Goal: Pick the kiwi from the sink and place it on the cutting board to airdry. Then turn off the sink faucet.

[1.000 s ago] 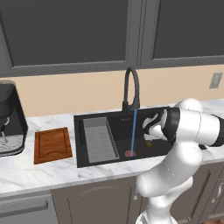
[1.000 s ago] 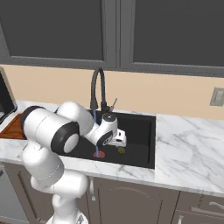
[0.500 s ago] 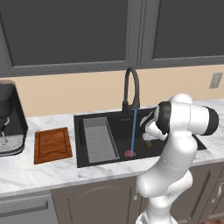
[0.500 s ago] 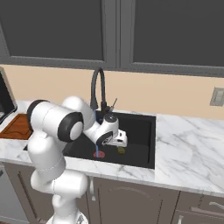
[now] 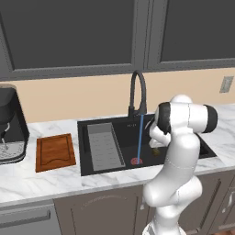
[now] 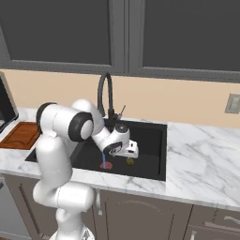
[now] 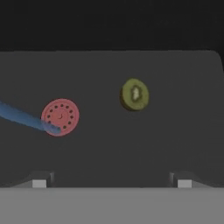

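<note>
On the left of the counter we see the cutting board, bare. Water falls from the sink faucet onto the red drain. Right of it, the kiwi lies on the sink floor. Our claw hangs above, jaws apart, empty. Wet and round, the kiwi may roll or slip from the pinch.

I count one kiwi, one red drain, one stream of water, one sink with one grey ribbed rack, one faucet, one cutting board, one coffee machine, one wall outlet
</note>
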Controlling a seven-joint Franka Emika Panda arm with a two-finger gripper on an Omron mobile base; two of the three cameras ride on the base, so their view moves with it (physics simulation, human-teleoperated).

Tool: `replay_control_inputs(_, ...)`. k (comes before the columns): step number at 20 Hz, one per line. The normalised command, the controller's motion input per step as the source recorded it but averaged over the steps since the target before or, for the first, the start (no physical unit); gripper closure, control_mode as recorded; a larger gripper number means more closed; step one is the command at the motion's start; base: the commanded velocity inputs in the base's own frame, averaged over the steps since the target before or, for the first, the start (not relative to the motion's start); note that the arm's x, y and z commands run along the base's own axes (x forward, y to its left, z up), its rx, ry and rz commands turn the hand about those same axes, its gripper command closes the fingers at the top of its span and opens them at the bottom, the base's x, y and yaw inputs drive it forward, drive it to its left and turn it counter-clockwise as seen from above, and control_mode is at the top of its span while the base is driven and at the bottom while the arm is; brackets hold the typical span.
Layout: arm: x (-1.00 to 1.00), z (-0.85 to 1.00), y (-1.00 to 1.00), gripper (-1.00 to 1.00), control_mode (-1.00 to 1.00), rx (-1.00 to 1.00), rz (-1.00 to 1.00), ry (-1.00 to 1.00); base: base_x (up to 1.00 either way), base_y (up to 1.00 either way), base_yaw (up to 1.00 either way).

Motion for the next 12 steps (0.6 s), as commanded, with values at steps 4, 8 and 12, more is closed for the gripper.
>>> replay_control_inputs(4,0.24,-0.21,-0.04,-1.00,-1.00,0.00,0.00,0.00,0.00,0.00,0.00)
replay_control_inputs(8,0.31,-0.23,0.00,-1.00,-1.00,0.00,0.00,0.00,0.00,0.00,0.00)
replay_control_inputs(12,0.33,-0.25,-0.01,-1.00,-1.00,0.00,0.00,0.02,0.00,0.00,0.00)
